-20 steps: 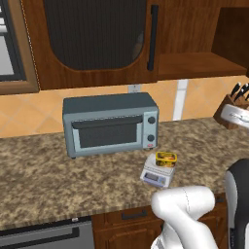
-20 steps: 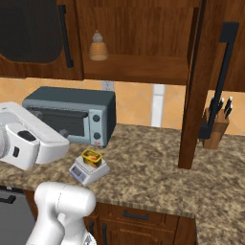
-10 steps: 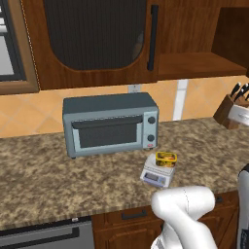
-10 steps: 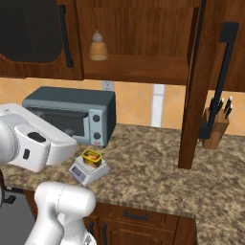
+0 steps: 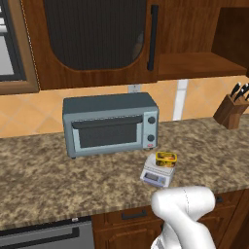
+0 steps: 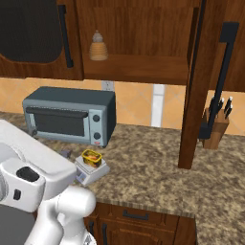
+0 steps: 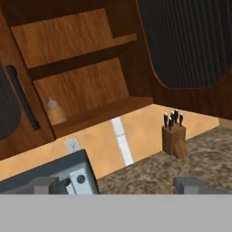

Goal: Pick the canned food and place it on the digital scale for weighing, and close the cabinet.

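Your worktop (image 5: 44,180) carries the toaster oven (image 5: 111,124) at the back, scale (image 5: 157,173) near the front edge, knife block (image 5: 230,111) back right.

You've got canned food (image 5: 166,158), squat yellow tin, flat atop digital scale (image 5: 157,174), just in front of toaster oven (image 5: 110,124). Cabinet (image 6: 143,43) above oven: right door open.

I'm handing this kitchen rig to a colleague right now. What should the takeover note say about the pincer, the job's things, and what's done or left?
Pincer: open, holding nothing, facing the open cabinet shelves.
Canned food: sits on the digital scale, on the counter in front of the toaster oven.
Cabinet: right door stands swung out, edge-on beside the knife block; a bottle stands on the lower shelf.
Done: can placed for weighing.
Left: close that cabinet door.
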Controlling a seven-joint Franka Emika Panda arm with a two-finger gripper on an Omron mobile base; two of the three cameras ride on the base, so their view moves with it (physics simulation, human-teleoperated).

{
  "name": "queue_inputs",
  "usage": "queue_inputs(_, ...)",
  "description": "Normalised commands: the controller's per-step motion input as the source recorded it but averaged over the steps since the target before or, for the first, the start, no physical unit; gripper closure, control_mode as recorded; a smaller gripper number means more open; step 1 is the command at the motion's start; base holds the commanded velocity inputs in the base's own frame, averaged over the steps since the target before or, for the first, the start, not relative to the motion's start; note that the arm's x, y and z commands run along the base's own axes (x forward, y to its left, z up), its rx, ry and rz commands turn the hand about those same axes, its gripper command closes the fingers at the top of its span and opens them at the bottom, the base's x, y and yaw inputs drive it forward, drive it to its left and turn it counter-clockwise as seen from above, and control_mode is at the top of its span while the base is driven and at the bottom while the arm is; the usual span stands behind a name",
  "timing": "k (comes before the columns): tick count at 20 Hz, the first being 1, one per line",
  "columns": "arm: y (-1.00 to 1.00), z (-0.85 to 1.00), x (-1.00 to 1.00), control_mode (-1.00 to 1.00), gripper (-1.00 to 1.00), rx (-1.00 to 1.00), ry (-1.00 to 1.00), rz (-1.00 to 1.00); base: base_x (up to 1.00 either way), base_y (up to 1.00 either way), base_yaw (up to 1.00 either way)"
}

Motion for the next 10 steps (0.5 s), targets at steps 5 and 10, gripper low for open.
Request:
queue_inputs(5, -0.01, 0.0, -0.53, -1.0, -1.0, -0.02, -0.24, 0.0, 0.0, 0.0, 0.0)
queue_inputs(10, -0.56, 0.0, -0.39, -1.0, -1.0, 0.0, -0.16, 0.0, 0.0, 0.0, 0.0)
